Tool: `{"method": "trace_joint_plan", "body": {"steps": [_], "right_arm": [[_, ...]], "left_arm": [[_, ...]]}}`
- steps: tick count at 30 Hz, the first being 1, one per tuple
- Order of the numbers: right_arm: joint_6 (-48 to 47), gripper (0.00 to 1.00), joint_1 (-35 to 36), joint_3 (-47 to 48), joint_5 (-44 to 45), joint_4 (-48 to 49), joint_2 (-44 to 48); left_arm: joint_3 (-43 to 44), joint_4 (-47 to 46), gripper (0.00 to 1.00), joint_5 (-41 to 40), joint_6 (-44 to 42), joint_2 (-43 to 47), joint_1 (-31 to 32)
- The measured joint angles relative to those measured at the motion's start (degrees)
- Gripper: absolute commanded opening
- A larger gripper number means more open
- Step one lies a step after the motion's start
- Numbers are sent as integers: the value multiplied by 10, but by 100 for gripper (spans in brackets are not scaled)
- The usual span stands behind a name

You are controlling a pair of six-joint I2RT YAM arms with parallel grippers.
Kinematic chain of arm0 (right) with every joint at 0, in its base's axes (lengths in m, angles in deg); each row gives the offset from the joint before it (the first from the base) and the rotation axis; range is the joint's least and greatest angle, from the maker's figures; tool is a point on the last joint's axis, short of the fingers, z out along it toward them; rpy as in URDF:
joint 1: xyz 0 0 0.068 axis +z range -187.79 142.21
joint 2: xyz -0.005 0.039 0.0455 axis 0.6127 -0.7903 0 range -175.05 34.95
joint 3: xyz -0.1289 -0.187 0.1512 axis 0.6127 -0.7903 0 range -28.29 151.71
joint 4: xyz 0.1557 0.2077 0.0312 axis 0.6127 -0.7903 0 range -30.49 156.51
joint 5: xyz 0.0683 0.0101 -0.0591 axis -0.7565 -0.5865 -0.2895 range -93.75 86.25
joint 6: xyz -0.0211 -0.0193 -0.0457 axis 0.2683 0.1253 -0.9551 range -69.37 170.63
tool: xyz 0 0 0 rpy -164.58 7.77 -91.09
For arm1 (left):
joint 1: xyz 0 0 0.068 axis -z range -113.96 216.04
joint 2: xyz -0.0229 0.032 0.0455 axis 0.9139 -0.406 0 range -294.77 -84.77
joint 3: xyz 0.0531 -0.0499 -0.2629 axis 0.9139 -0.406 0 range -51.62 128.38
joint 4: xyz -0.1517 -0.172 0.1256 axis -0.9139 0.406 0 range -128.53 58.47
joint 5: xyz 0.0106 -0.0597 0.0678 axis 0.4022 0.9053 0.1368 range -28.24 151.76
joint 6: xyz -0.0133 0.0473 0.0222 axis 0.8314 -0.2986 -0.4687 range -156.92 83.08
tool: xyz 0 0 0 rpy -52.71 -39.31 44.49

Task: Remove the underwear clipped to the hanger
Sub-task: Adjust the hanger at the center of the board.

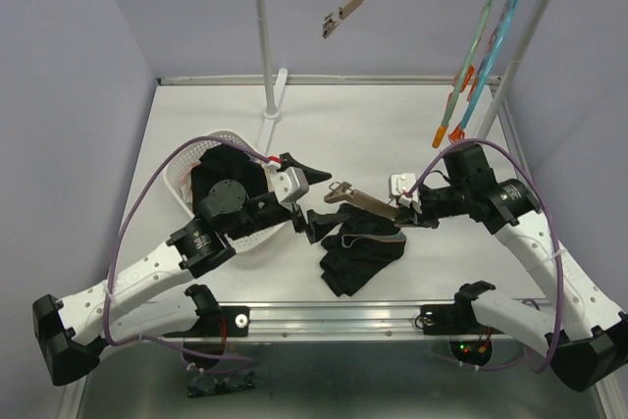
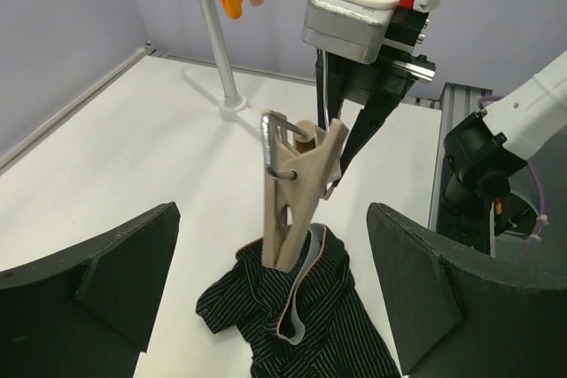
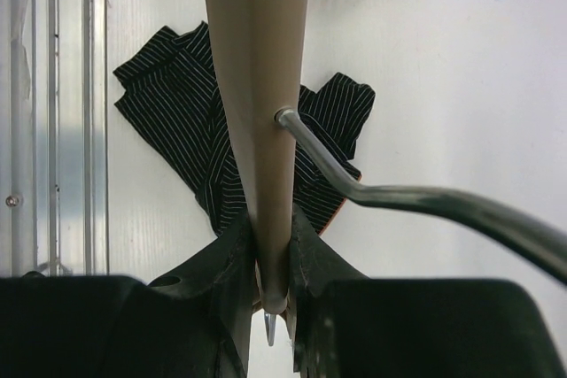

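The left hand [image 1: 326, 201], released wide, has the clip [image 2: 297, 192] just ahead between its fingers (nothing pinched in it). Squeezing off-centre could twist the hanger [image 3: 257, 86] from the right hand [image 3: 273, 254] clenched on it.

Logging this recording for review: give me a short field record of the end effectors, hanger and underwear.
left end effector: open, facing the clip
right end effector: shut on hanger
hanger: held low over table
underwear: black striped, heaped on table, waistband free of clip
basket: white, under left arm
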Motion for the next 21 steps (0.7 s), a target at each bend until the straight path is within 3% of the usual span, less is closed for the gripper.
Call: {"method": "trace_joint_plan", "body": {"steps": [13,21], "right_arm": [[-43,1,0,0,-12,-36,3],[-44,1,0,0,-35,-41,2]], "left_arm": [[-27,-137,82,109,12,-63,-22],[-66,-225,72,126,38,-69,-24]]}}
